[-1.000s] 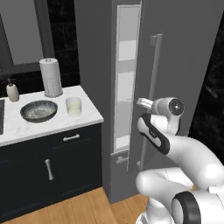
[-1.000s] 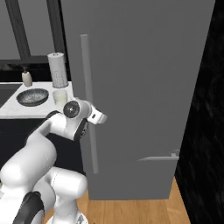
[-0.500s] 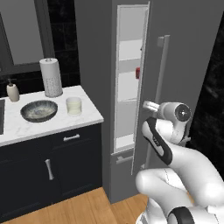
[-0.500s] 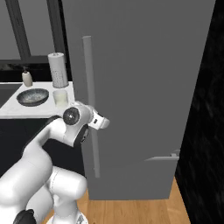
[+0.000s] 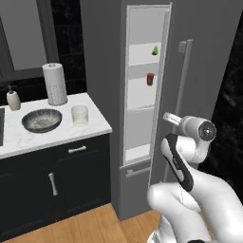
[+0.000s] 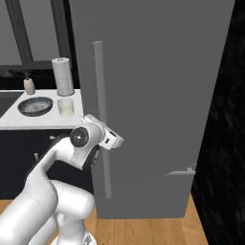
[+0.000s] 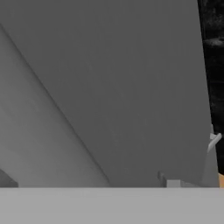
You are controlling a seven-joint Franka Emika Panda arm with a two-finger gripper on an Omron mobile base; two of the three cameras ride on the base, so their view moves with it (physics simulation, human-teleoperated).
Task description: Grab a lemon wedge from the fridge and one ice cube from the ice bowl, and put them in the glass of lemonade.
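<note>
We see the fridge (image 5: 142, 95) door (image 6: 158, 110) swung wider than a second ago, so more of the pale shelves shows, and the lemon wedge (image 5: 154, 50) and a small red object (image 5: 150, 79) have come into sight inside. The bar handle (image 5: 180, 90) has moved rightward with the door. Our arm has drawn back, its wrist (image 5: 201, 130) now lower and farther right.
</note>
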